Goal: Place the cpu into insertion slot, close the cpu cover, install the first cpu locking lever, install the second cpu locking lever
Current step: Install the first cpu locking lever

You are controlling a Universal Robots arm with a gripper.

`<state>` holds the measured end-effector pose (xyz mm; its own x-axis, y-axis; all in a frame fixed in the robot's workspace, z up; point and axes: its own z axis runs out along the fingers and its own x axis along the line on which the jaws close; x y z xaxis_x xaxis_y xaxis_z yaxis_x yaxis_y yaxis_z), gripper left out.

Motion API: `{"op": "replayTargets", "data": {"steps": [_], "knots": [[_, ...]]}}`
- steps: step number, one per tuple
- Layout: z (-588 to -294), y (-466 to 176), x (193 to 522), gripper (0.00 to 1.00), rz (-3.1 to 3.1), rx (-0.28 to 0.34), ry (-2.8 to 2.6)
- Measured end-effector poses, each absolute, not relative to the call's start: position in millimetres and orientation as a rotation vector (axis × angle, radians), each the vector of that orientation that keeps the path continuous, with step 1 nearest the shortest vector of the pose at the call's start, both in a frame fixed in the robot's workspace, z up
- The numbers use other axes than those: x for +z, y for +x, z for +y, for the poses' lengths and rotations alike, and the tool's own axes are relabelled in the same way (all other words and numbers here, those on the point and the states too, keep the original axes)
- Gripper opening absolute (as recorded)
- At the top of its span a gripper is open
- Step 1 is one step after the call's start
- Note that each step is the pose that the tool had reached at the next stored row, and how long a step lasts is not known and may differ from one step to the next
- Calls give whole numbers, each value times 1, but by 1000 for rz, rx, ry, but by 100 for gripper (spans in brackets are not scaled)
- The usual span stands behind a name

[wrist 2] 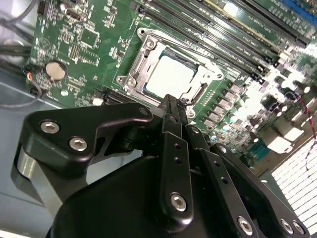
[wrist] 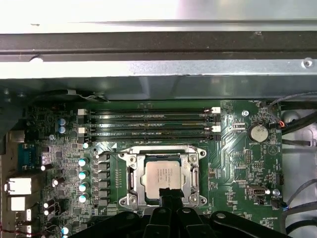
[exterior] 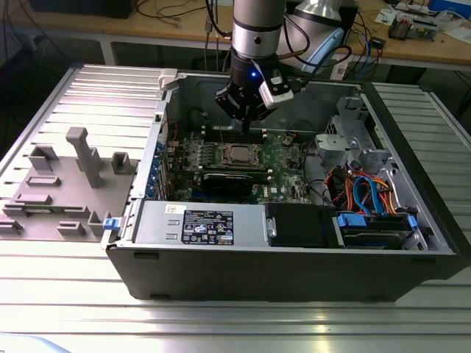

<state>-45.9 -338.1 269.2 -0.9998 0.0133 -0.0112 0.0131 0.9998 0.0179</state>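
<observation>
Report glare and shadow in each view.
Exterior view: the case interior is dimmer than the surroundings, and a blue light glows on the arm. Second wrist view: the cpu top washes out pale, part of the circuit board blows white, and the gripper looms dark. First wrist view: the case's metal wall partly burns white; the cpu is evenly lit.

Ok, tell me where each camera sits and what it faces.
Exterior view: off the robot, looking down into the open computer case; arm and gripper show.
First wrist view: on the wrist, squarely facing the cpu; gripper shows.
Second wrist view: on the wrist, slanting past the gripper at the cpu.
All share cpu and gripper.
</observation>
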Motion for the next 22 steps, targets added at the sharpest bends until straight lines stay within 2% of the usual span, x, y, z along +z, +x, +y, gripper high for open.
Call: {"op": "replayTargets", "data": {"steps": [22], "knots": [[-338,-66,269,11,3130,28,19]]}}
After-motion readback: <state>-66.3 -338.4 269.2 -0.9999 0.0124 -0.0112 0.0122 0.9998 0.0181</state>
